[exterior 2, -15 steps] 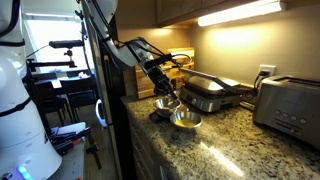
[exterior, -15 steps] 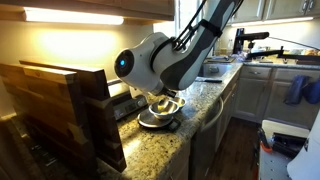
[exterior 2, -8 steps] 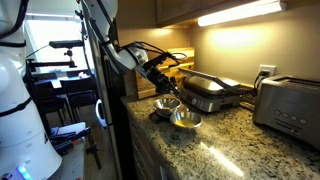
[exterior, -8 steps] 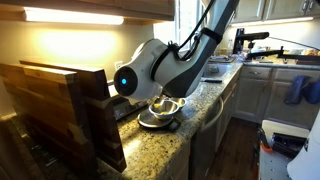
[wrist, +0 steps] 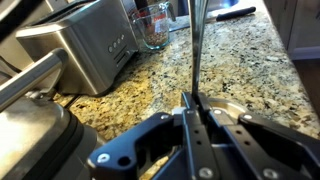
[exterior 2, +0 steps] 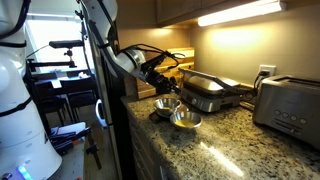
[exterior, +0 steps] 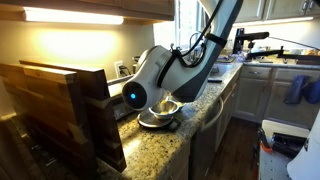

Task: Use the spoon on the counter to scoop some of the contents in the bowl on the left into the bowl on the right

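Observation:
Two metal bowls stand side by side on the speckled granite counter (exterior 2: 230, 150): the left bowl (exterior 2: 166, 104) and the right bowl (exterior 2: 186, 121). One of them holds something yellow. My gripper (exterior 2: 160, 78) hangs above the left bowl, tilted. In the wrist view the gripper (wrist: 192, 100) is shut on the thin dark handle of the spoon (wrist: 194, 50), which runs straight away from the jaws over the counter (wrist: 245, 60). The spoon's scoop end is out of sight. In an exterior view the arm's body covers only part of the bowls (exterior: 168, 107).
A steel toaster (exterior 2: 288, 105) and a closed grill press (exterior 2: 210, 92) sit behind the bowls. A glass measuring cup (wrist: 152, 28) stands beside the toaster (wrist: 85, 50). Tall wooden boards (exterior: 60, 110) lean at one end of the counter. The counter's rounded edge (exterior: 205, 115) runs close to the bowls.
The wrist has rolled over the bowls, and the gripper has risen and tilted a little. Its hold on the spoon is unchanged, and the bowls have not moved.

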Robot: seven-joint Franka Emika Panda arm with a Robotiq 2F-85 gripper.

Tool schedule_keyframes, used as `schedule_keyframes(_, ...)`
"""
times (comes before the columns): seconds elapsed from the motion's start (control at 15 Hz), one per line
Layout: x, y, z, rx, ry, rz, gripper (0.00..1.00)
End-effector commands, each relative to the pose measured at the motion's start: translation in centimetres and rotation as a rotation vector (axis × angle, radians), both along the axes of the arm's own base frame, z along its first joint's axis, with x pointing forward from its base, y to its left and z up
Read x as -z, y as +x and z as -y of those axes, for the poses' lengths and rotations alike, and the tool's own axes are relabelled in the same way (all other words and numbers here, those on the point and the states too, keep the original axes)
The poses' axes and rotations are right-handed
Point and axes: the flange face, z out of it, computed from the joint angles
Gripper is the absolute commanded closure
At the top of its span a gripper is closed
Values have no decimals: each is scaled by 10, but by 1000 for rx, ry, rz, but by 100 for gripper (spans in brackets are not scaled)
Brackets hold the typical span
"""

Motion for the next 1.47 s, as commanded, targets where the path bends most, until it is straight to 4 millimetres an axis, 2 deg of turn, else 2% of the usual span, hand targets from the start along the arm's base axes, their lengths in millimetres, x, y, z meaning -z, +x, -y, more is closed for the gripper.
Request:
schedule_keyframes(0.0, -3, -15, -3, -10, -61, 55, 96)
schedule_keyframes(0.33, -1, -24, -11, -9, -106, 115, 96)
schedule_keyframes(0.67, 7, -36, -11, -10, -158, 136, 96)
schedule_keyframes(0.93, 10, -39, -10, -6, -147, 141, 96)
schedule_keyframes(1.2, -1, -34, -6, 19, -110, 171, 96)
schedule_keyframes(1.4, -17, -28, 0, 60, -71, 201, 96)
